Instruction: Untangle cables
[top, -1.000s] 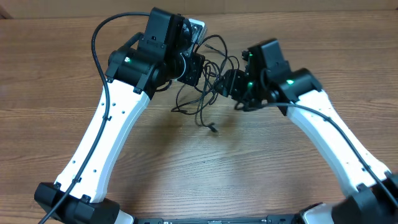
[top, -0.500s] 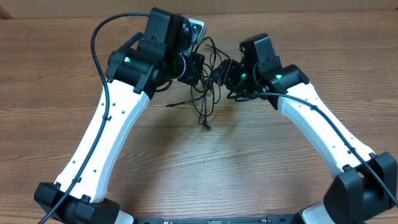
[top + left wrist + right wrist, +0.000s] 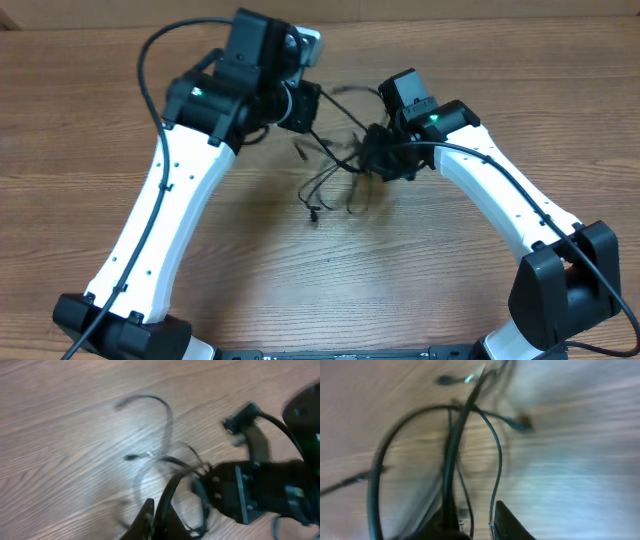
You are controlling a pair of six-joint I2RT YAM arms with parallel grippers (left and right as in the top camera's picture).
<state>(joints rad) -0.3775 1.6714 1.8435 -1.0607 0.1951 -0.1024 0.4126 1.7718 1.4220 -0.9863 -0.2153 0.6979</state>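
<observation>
The cables [image 3: 335, 172] are a loose tangle of thin black cords hanging between my two grippers above the wooden table, with a plug end [image 3: 314, 215] dangling lowest. My left gripper [image 3: 306, 108] is shut on one cord; in the left wrist view its fingers [image 3: 157, 512] pinch a black cable [image 3: 167, 491]. My right gripper [image 3: 374, 158] is at the tangle's right side. In the blurred right wrist view its jaws [image 3: 475, 520] stand a little apart, with cords [image 3: 496, 467] running between them.
The wooden table [image 3: 420, 280] lies under both arms. The right gripper's body shows in the left wrist view [image 3: 260, 492], close to my left fingers. The arms' own thick black wires [image 3: 148, 70] loop beside the left arm.
My right gripper has swung down and to the right, turning. The tangle has shifted down and left and is stretched between the grippers. My left gripper has edged slightly left.
</observation>
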